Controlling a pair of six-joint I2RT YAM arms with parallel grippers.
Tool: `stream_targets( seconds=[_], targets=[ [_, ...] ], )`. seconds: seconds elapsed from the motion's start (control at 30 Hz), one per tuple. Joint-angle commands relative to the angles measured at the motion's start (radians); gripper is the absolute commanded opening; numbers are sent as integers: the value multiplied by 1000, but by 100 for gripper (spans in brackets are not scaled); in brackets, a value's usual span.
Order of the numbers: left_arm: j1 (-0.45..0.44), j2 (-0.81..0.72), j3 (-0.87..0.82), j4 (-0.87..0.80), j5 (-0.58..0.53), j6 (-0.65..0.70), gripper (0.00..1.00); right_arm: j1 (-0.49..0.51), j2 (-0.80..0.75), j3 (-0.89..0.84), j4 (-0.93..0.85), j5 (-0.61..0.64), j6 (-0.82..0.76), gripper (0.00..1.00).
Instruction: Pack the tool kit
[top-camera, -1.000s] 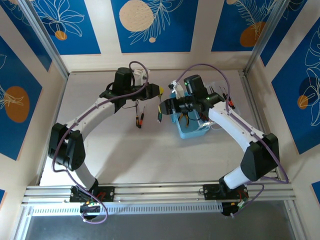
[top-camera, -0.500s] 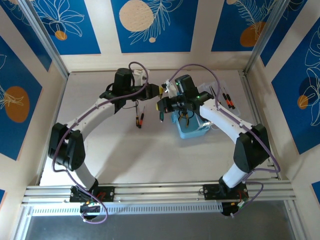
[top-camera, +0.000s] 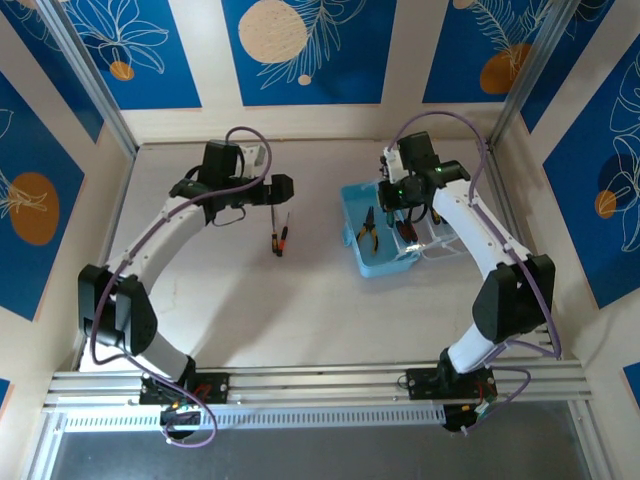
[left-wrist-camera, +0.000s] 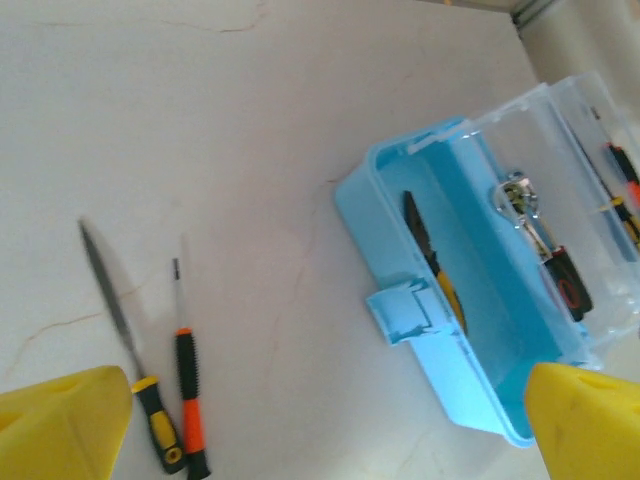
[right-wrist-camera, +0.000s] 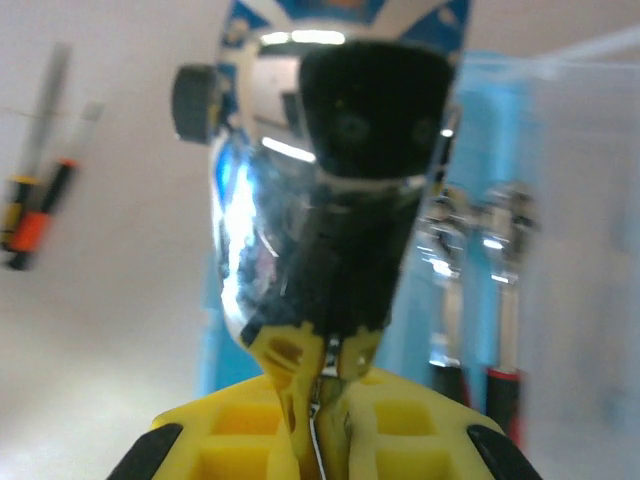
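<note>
1. You have a handover just completed. A second ago both grippers were close together at the centre of the top view, above the table (top-camera: 300, 300). They now stand well apart.
2. Left gripper (top-camera: 282, 190): it has drawn back to the upper left of centre. Its jaws were nearly closed half a second ago and are now wide apart and empty. In its wrist view the yellow fingertips (left-wrist-camera: 65, 425) sit at the two lower corners with nothing between them.
3. Right gripper (right-wrist-camera: 322, 385): its jaws are clamped on the chrome head of a ratchet wrench (right-wrist-camera: 320, 190). The arm has swung to the upper right of centre in the top view and hangs over the case (top-camera: 380, 266).
4. The light-blue case lies open right of centre, with its clear lid (left-wrist-camera: 590, 140) folded back. Inside are the yellow-handled pliers (left-wrist-camera: 435, 275) and two more wrenches (left-wrist-camera: 540, 240) with red and black handles.
5. Outstanding items: an orange-handled screwdriver (left-wrist-camera: 187, 400) and a yellow-handled flat-bladed tool (left-wrist-camera: 120, 300) lie side by side on the table. They are at the lower left of the left wrist view, well apart from the case.
6. Judgement: the held wrench has yet to be lowered and released into the case. The freed left gripper is the nearer one to the two loose tools. The task looks past halfway, with the lid not yet closed.
</note>
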Motion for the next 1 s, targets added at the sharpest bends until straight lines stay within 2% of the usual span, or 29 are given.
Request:
stream_targets(
  seconds=[0.0,0.27,0.67,0.83,0.97],
  targets=[
    [3,-26,-45,-53,-40,41,100,-11,52,47,-60,158,-96,0],
    [3,-25,-90,-20,-7,20,100,-1,187,117,-47,360,-183,0],
    [2,-21,-100,-9,11,20,100,16,256,154,-35,484,-217,1],
    [3,-18,-101,-5,20,20,100,18,263,152,-43,481,-218,27],
    [2,-18,-100,-5,25,20,100,17,259,152,-47,474,-215,34]
  ],
)
